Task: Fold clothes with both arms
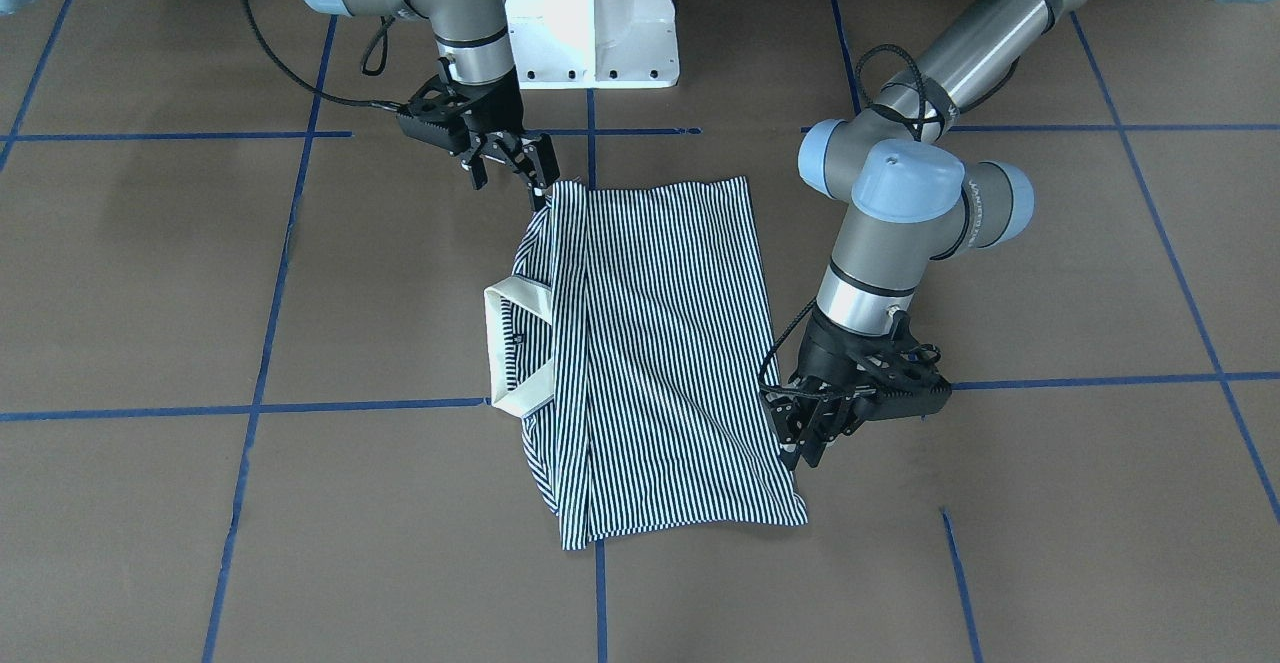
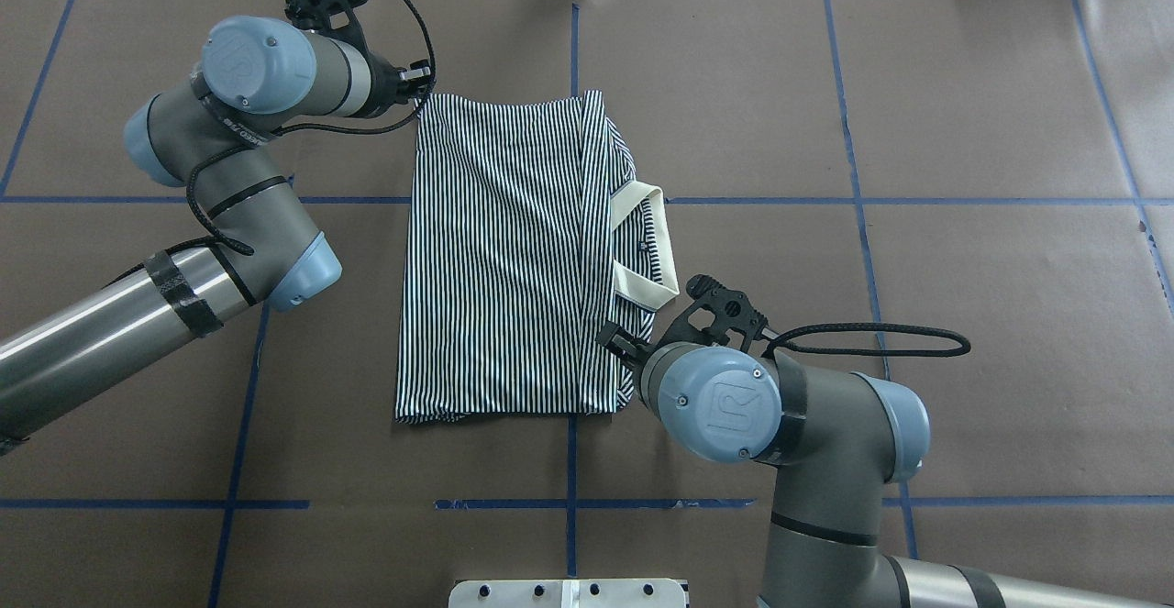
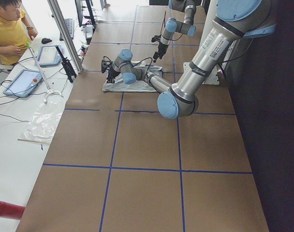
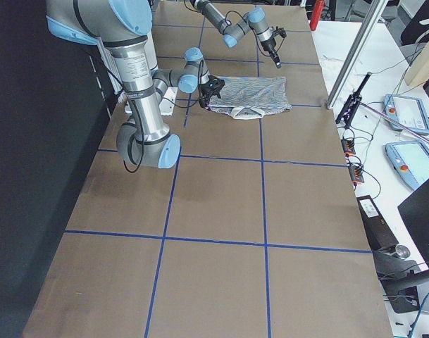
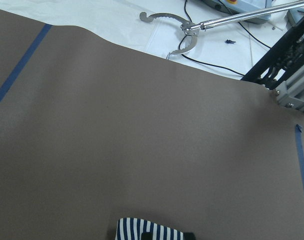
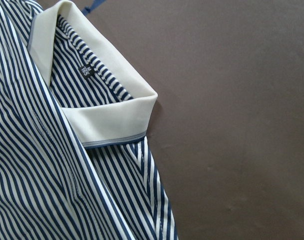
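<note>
On a brown paper-covered table (image 1: 200, 273) gridded with blue tape (image 1: 270, 293), we are looking at the thin-striped polo shirt (image 1: 660, 343) lying folded into a long, softly rippled rectangle. Its smooth cream collar (image 1: 497, 343) is jutting from one long edge as a stiff loop. The right gripper (image 1: 512, 171) is poised with black fingers spread apart at the corner nearest the white pedestal (image 1: 592, 23). The left gripper (image 1: 808, 448) is sitting by the diagonally opposite corner, and it is not pinching cloth.
</note>
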Motion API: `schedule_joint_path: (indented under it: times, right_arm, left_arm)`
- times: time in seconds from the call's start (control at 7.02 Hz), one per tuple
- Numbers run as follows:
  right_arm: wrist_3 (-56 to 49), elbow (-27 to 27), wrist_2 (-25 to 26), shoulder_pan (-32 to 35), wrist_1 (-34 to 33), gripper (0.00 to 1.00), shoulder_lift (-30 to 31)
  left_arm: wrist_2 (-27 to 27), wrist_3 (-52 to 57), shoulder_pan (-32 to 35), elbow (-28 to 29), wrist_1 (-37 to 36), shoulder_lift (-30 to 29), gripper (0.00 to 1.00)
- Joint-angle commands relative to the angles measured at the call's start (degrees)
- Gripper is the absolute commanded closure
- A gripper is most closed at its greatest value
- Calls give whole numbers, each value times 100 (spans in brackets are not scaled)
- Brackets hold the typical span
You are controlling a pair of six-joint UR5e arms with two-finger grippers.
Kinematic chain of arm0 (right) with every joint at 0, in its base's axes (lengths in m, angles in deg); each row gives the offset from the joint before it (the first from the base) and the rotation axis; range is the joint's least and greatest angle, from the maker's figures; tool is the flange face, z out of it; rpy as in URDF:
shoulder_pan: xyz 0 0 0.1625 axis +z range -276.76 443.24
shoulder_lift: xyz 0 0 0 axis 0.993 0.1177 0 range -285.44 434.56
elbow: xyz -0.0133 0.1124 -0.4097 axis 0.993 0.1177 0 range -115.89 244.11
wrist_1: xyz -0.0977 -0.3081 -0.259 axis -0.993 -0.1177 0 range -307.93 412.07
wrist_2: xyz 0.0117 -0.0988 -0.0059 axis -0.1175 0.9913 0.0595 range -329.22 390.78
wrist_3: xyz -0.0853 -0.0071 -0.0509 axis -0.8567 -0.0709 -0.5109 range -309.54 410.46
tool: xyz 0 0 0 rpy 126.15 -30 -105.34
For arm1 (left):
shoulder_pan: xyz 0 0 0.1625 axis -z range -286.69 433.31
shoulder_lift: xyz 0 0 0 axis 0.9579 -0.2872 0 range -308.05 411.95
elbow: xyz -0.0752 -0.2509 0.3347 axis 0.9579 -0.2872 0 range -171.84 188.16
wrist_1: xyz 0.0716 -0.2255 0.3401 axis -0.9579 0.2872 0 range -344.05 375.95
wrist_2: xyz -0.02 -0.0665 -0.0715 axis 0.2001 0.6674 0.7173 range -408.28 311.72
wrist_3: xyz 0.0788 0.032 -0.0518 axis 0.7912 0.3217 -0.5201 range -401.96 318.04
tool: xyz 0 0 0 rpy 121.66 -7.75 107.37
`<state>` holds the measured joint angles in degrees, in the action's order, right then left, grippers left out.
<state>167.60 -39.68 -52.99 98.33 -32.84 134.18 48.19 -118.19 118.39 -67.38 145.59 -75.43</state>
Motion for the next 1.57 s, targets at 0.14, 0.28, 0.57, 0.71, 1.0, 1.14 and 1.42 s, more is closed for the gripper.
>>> schedule_joint_path:
  times: [0.14, 0.28, 0.57, 0.71, 1.0, 1.14, 1.42]
  right_arm:
    - [169, 533, 10, -120, 1, 3, -285]
    - [169, 579, -7, -129, -8, 10, -294]
    - [221, 588, 1, -199, -8, 44, -303]
    - [396, 579, 1, -217, -8, 88, -329]
    - [319, 570, -25, -217, 1, 100, -338]
    - [310, 579, -25, -217, 1, 100, -355]
    - [249, 570, -8, -191, 1, 100, -373]
  left_arm:
    - [4, -15, 0, -14, -1, 21, 64]
    - [4, -15, 0, -40, -10, 38, 64]
    - [4, -15, 0, -110, -36, 56, 64]
    - [4, -15, 0, -136, -19, 91, 64]
    - [4, -15, 0, -163, -18, 135, 64]
    - [4, -24, 0, -163, -18, 135, 64]
    - [4, -33, -8, -163, -18, 135, 63]
